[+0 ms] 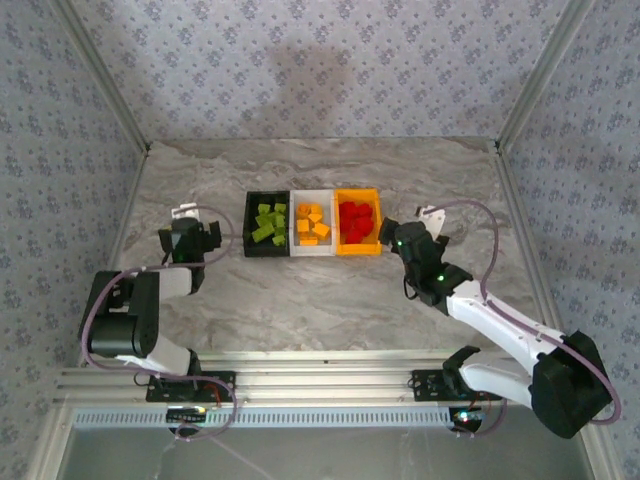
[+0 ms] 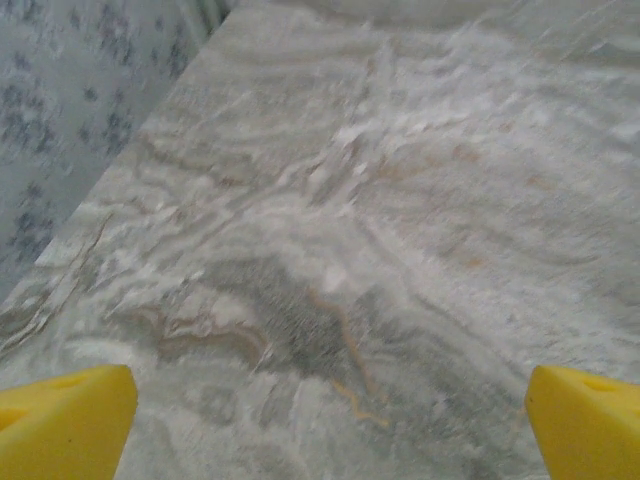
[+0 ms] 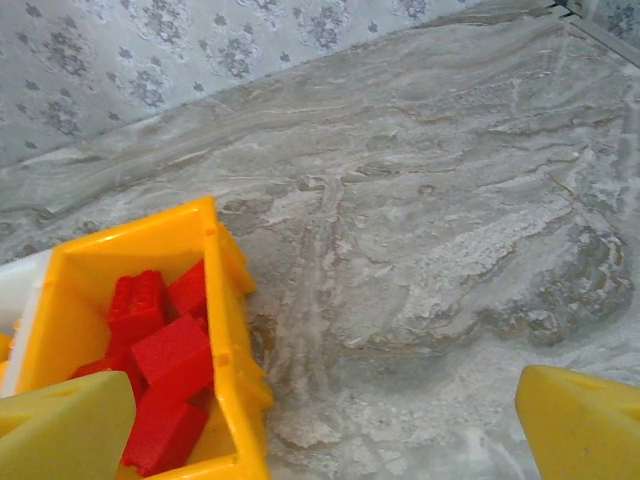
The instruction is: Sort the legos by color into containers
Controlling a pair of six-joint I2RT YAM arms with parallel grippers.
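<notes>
Nearest, the left gripper and right gripper stand wide and empty over the desk. Farther, green legos sit in the black bin, orange-yellow legos in the white bin, red legos in the orange bin. The right gripper, just beside it, could knock it over.

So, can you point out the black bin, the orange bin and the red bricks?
black bin (image 1: 265, 250), top view, near rim.
orange bin (image 3: 230, 330), right wrist view, side wall.
red bricks (image 3: 172, 352), right wrist view, top of one brick.
</notes>
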